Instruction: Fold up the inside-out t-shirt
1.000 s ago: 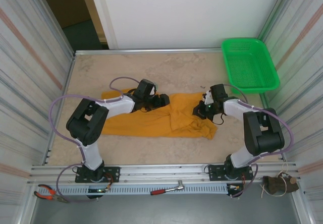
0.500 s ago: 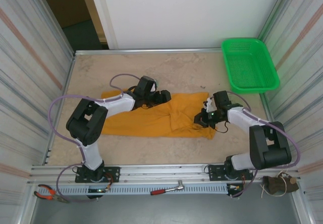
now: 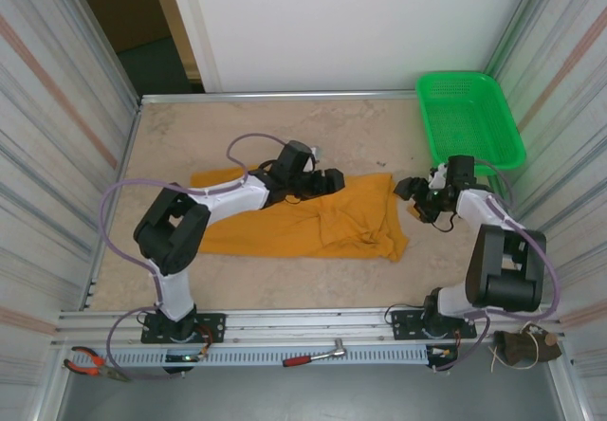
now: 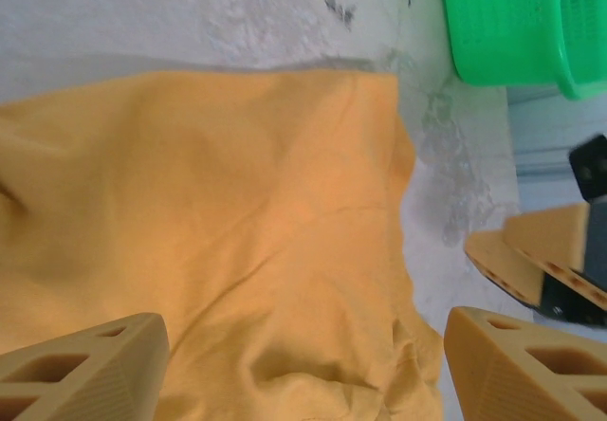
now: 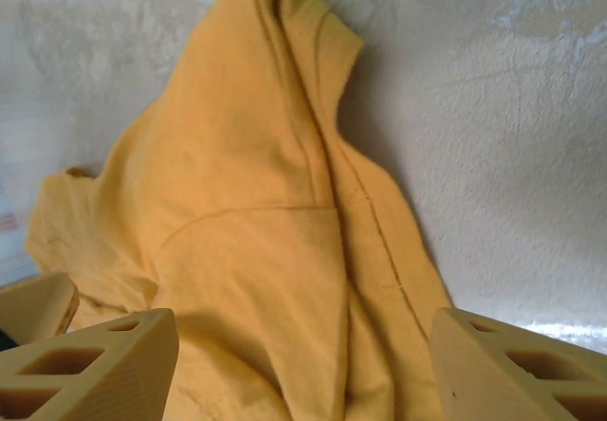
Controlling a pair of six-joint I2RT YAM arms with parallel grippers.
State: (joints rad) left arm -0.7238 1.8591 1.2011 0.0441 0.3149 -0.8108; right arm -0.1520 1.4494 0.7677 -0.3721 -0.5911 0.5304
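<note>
The inside-out t-shirt (image 3: pixel 313 222), orange-yellow and creased, lies flat across the middle of the table. My left gripper (image 3: pixel 330 181) hovers open over its far edge, right of centre. In the left wrist view the cloth (image 4: pixel 237 231) lies below the spread fingers (image 4: pixel 85 369), with nothing between them. My right gripper (image 3: pixel 411 201) stands open just off the shirt's right end. In the right wrist view the folded right end of the shirt (image 5: pixel 256 231) lies ahead of and below its wide-apart fingers (image 5: pixel 512 364), which hold nothing.
A green plastic basket (image 3: pixel 469 119) sits at the back right corner and shows in the left wrist view as the basket (image 4: pixel 512 23). Pliers (image 3: pixel 90 362) and a ratchet wrench (image 3: pixel 318 355) lie on the front rail. Bare tabletop (image 3: pixel 285 132) runs behind the shirt; metal walls close both sides.
My right gripper has opened, let go of the shirt's right end and drawn back to the right. The left gripper has slid right along the far edge. The shirt's right part now lies spread wider.
</note>
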